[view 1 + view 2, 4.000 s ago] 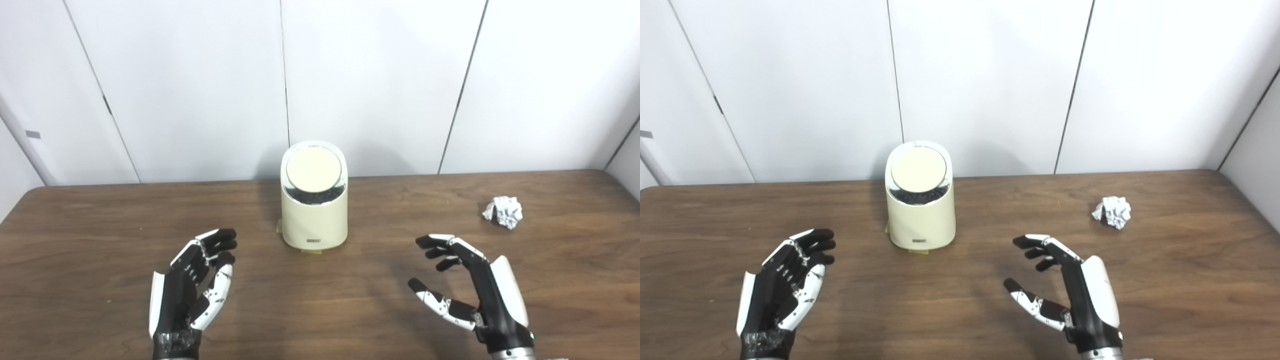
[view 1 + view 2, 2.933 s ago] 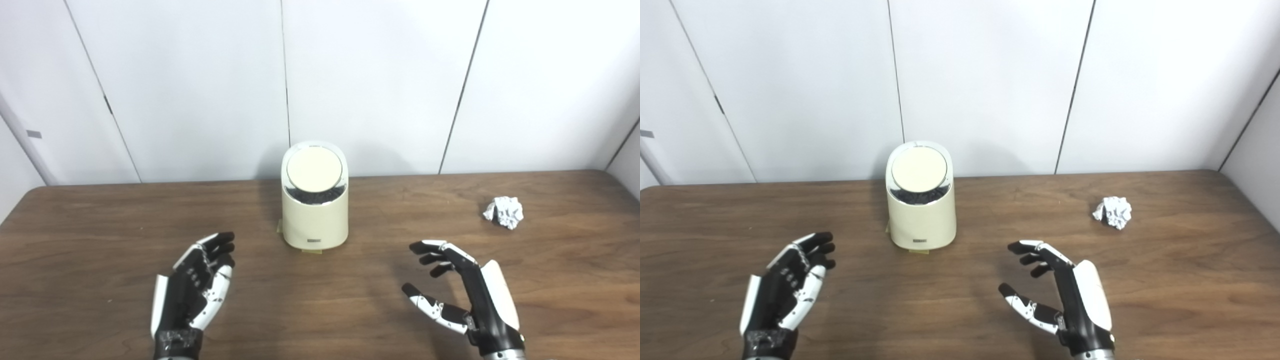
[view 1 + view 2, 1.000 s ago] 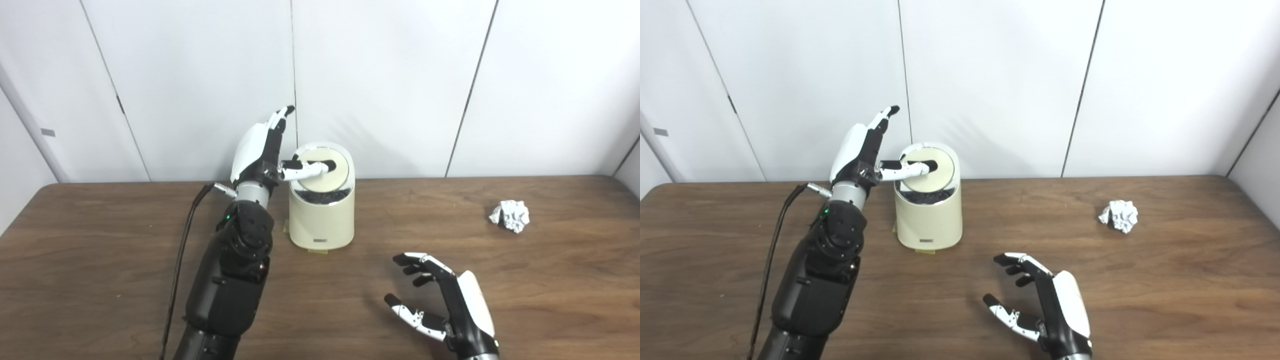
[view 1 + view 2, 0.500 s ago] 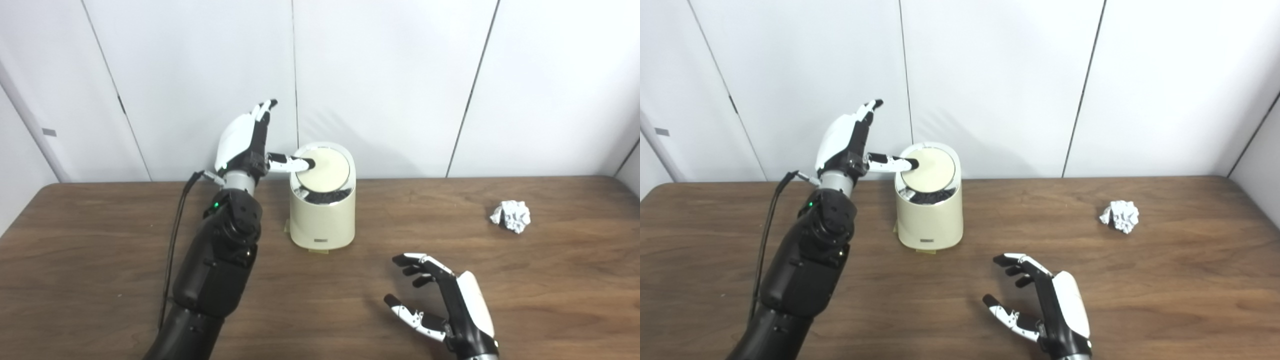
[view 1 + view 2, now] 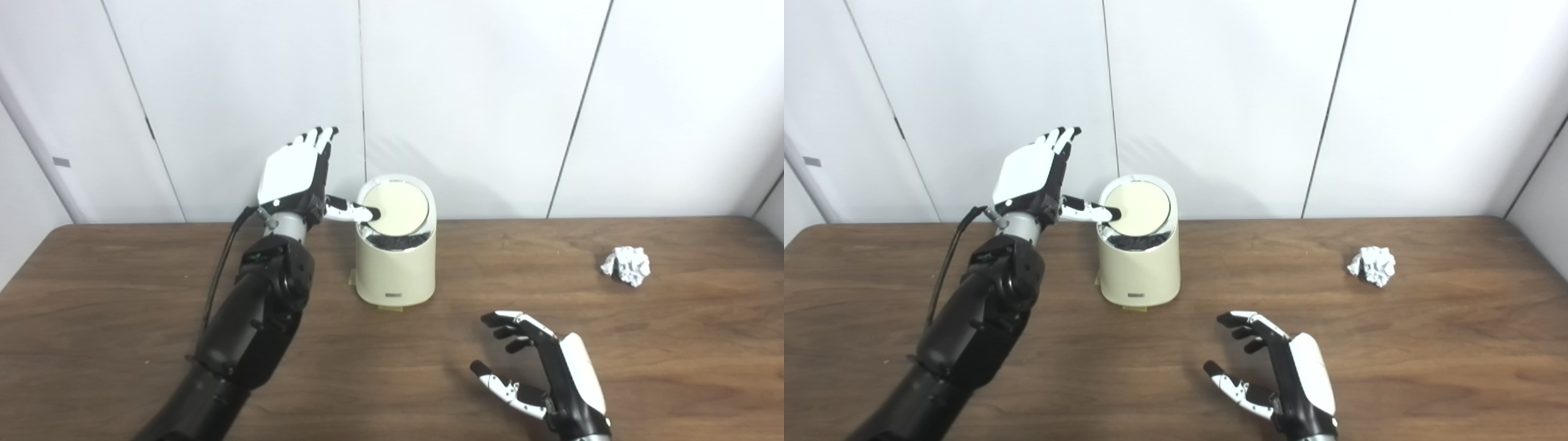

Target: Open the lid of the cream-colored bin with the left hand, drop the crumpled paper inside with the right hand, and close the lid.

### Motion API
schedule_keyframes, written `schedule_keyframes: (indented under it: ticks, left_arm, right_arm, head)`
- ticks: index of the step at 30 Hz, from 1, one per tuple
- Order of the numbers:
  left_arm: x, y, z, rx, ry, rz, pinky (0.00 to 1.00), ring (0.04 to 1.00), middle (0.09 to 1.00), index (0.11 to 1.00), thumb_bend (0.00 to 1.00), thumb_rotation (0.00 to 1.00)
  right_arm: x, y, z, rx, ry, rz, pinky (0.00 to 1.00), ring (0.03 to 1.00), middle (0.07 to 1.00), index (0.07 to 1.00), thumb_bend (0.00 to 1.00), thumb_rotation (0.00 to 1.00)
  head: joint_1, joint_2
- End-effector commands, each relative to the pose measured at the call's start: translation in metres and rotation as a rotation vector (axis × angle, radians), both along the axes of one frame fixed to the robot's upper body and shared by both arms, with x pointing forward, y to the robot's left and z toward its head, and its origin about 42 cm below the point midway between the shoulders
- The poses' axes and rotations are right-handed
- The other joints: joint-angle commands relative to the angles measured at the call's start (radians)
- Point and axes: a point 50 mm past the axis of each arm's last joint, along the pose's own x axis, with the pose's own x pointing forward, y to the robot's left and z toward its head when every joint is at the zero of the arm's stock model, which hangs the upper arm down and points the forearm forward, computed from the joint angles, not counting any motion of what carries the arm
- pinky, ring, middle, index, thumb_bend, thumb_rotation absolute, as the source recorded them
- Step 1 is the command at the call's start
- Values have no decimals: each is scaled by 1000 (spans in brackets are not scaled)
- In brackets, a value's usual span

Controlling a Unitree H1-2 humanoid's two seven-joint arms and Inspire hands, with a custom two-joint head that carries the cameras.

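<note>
— Item one, left hand (image 5: 295, 177): pose?

— Raised beside the upper left of the cream-colored bin (image 5: 395, 257), white back toward the camera, fingers (image 5: 318, 138) straight, close-set and pointing up. The thumb (image 5: 350, 211) stuck out sideways to the right, its dark tip touching the left edge of the lid (image 5: 397, 207). The hand was spread and gripped nothing. Its black arm (image 5: 257, 312) ran down to the bottom left edge, a thin cable looping beside it.

— Item two, the bin and contents?

— Upright near the back middle of the desk (image 5: 122, 318), just in front of the white wall panels (image 5: 478, 92). The round lid was tilted toward the camera. Below its lower edge a dark gap showed something black and textured; what it was could not be told. A small label sat low on the front, and a bit of yellowish tape showed at the base.

— Item three, right hand (image 5: 1283, 373)?

— Low over the near desk, right of centre, palm turned leftward, fingers apart and slightly curled, thumb held away from them. It held nothing and touched nothing visible.

— Item four, the crumpled paper (image 5: 626, 265)?

— Lying on the desk at the far right, well apart from both hands and from the bin.
</note>
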Motion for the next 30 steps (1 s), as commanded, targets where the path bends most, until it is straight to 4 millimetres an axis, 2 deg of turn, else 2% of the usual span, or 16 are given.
schedule_keyframes:
  ticks: [1,10,20,23,26,28,30]
  left_arm:
    - [6,-7,18,40,-67,-11,1000,1000,1000,1000,1000,163]
    - [5,-7,18,28,-59,-8,1000,1000,1000,1000,983,442]
    - [5,-9,26,150,-133,5,1000,1000,1000,1000,1000,362]
    - [4,-9,29,151,-140,6,1000,1000,1000,1000,952,429]
    - [5,-8,32,148,-141,14,1000,1000,1000,1000,873,549]
    - [5,-7,33,150,-145,21,1000,1000,1000,1000,860,561]
    - [5,-6,35,149,-151,31,1000,1000,1000,1000,879,523]
  right_arm:
    - [1,1,11,13,-54,-7,541,656,692,678,294,214]
    - [2,4,10,18,-56,-8,537,652,691,677,291,191]
    - [3,6,10,21,-49,-11,535,654,692,680,296,161]
    - [4,7,10,16,-52,-11,521,644,690,678,296,159]
    - [5,7,9,20,-50,-8,519,643,692,678,295,174]
    - [5,7,9,18,-48,-8,518,643,692,679,294,182]
    - [5,7,9,17,-47,-7,522,644,691,681,293,186]
  head:
    - [0,0]
    - [-7,-2]
    - [-5,-2]
    - [-7,-3]
    - [-4,-4]
    - [-3,-4]
    - [-2,-5]
